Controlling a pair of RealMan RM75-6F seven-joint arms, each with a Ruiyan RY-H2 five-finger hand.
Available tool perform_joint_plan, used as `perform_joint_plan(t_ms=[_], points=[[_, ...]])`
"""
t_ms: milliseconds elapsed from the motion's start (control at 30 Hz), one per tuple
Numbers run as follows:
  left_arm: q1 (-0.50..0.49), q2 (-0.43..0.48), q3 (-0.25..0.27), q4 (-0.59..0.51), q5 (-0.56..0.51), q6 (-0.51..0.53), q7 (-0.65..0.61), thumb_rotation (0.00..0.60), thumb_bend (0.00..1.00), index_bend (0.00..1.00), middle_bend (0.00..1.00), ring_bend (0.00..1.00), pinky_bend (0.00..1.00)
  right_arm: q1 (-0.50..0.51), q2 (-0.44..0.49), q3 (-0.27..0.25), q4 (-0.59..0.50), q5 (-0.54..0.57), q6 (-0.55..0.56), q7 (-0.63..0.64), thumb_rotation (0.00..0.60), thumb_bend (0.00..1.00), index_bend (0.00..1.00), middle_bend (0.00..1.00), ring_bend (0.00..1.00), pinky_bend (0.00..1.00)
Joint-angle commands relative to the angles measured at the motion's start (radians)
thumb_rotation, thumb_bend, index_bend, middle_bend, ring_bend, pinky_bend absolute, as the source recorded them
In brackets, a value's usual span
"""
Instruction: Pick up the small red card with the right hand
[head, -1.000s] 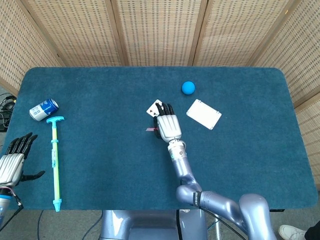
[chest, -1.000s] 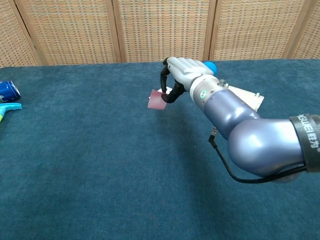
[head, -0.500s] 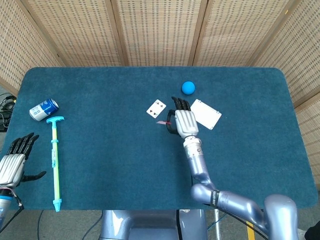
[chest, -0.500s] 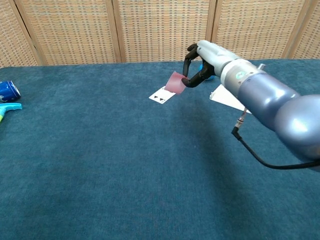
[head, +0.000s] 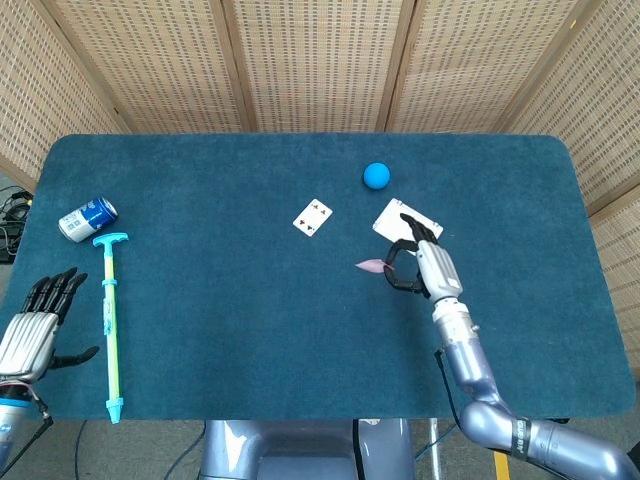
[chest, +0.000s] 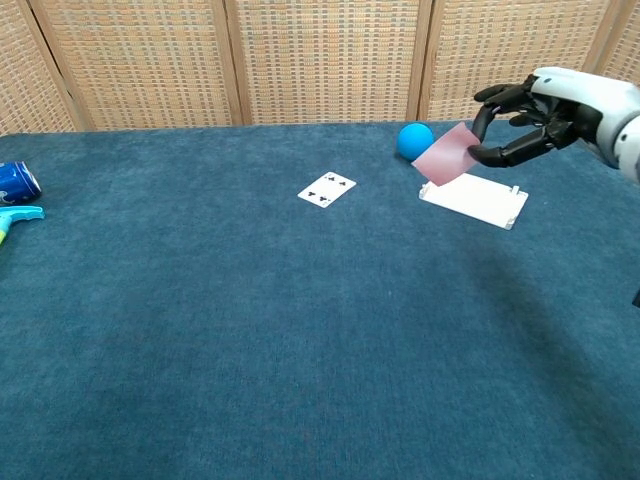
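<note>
Now, view by view, with the white plate as the landmark.

Head view, right hand: the right hand hangs over the white plate's near edge, its fingers curled, pinching the small red card between thumb and fingertip.
Head view, card: the small red card shows edge-on, sticking out just left of the plate's near corner, clear of the worktop.
Head view, playing card: a playing card lies face up on the worktop, left of the plate, apart from it.
Head view, ball: a blue ball sits just beyond the plate, toward the far edge.
Head view, far left: a blue can lies on its side well left of the plate; a long turquoise and yellow tool lies beside the can, nearer the front.
Head view, left hand: the left hand is at the front left corner, farthest from the plate, fingers spread and holding nothing.

Chest view, right hand: the right hand is raised above the white plate's right end, dark fingers closed on the card.
Chest view, card: the small red card is tilted in the air over the plate's left part, touching nothing but the fingers.
Chest view, ball: the blue ball is just behind the plate's left corner.
Chest view, playing card: the playing card lies flat, left of the plate.
Chest view, left edge: the can and the tool's tip show at the left border.
</note>
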Motion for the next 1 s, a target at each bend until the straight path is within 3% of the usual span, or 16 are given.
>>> perform_joint_plan(t_ms=[33, 200, 467, 700, 1000], points=[[0.001, -0.001, 0.004, -0.001, 0.006, 0.002, 0.006, 0.600, 0.06, 0.00, 0.00, 0.00, 0.00, -0.051, 0.049, -0.042, -0.068, -0.067, 0.037, 0.041, 0.600, 0.56, 0.60, 0.11, 0.00, 0.00], [0.008, -0.003, 0.008, -0.007, 0.024, 0.022, 0.019, 0.600, 0.06, 0.00, 0.00, 0.00, 0.00, -0.110, 0.119, -0.093, -0.167, -0.165, 0.064, 0.134, 0.600, 0.56, 0.60, 0.11, 0.00, 0.00], [0.018, 0.006, 0.009, -0.017, 0.037, 0.049, 0.016, 0.600, 0.06, 0.00, 0.00, 0.00, 0.00, -0.193, 0.222, -0.190, -0.223, -0.352, 0.112, 0.299, 0.600, 0.56, 0.60, 0.11, 0.00, 0.00], [0.017, 0.007, 0.012, -0.022, 0.046, 0.049, 0.019, 0.600, 0.06, 0.00, 0.00, 0.00, 0.00, -0.260, 0.298, -0.276, -0.174, -0.477, 0.169, 0.471, 0.600, 0.56, 0.61, 0.11, 0.00, 0.00], [0.022, 0.007, 0.015, -0.032, 0.057, 0.060, 0.035, 0.600, 0.06, 0.00, 0.00, 0.00, 0.00, -0.301, 0.378, -0.346, -0.089, -0.578, 0.210, 0.745, 0.600, 0.56, 0.61, 0.11, 0.00, 0.00]])
